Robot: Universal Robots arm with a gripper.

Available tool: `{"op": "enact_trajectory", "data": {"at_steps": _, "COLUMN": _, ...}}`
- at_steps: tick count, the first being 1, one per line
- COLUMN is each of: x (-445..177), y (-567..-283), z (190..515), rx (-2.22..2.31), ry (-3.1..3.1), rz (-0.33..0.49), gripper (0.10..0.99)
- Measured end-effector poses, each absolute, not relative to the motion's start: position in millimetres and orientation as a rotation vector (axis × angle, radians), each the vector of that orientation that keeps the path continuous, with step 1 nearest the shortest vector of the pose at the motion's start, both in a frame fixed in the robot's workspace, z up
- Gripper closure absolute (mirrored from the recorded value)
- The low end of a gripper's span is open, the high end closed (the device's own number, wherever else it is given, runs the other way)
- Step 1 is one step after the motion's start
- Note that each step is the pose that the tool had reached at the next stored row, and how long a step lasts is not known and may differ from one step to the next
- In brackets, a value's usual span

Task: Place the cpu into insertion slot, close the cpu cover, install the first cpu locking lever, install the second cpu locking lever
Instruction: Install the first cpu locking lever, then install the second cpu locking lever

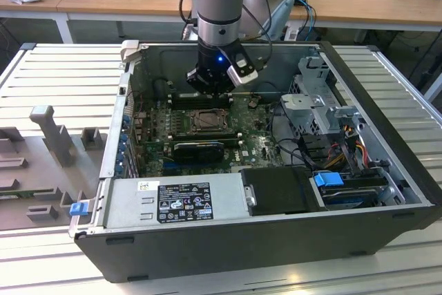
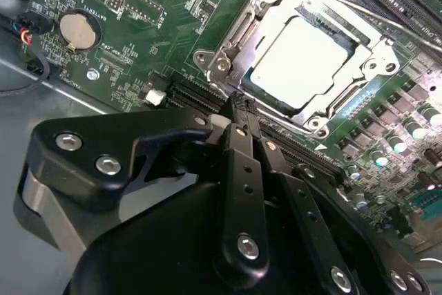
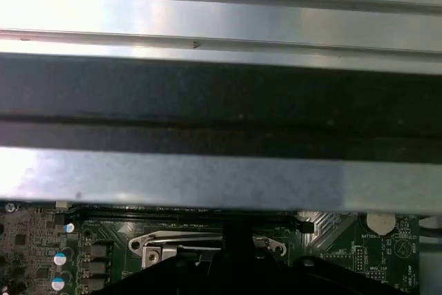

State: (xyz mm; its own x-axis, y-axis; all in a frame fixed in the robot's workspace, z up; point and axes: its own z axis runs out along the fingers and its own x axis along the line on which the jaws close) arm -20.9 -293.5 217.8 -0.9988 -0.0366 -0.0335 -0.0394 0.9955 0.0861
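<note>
One arm holds one tool (image 2: 238,112) inside the open computer case (image 1: 387,150), above the green motherboard (image 2: 152,25). In the second wrist view the two black fingers (image 2: 242,170) of the tool are pressed together and grip nothing; their tip is just beside the edge of the socket. One cpu (image 2: 304,60) lies flat in the socket, its pale top visible. One cpu cover (image 2: 276,5), a silver frame, lies down around the cpu. Near the socket, one round coin battery (image 2: 79,29) sits on the motherboard. The case rests on one ribbed metal bench (image 1: 55,74).
</note>
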Motion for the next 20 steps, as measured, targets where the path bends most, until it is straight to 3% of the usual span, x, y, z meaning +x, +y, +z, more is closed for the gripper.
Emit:
{"op": "enact_trajectory", "data": {"at_steps": 6, "x": -20.9, "y": -300.0, "z": 220.1, "rx": -0.059, "ry": 3.106, "rz": 0.135, "gripper": 0.98}}
{"op": "enact_trajectory", "data": {"at_steps": 14, "x": -20.9, "y": -301.2, "z": 255.3, "rx": -0.059, "ry": 3.106, "rz": 0.136, "gripper": 0.98}}
{"op": "enact_trajectory", "data": {"at_steps": 20, "x": -20.9, "y": -328.7, "z": 255.2, "rx": -0.059, "ry": 3.106, "rz": 0.142, "gripper": 0.98}}
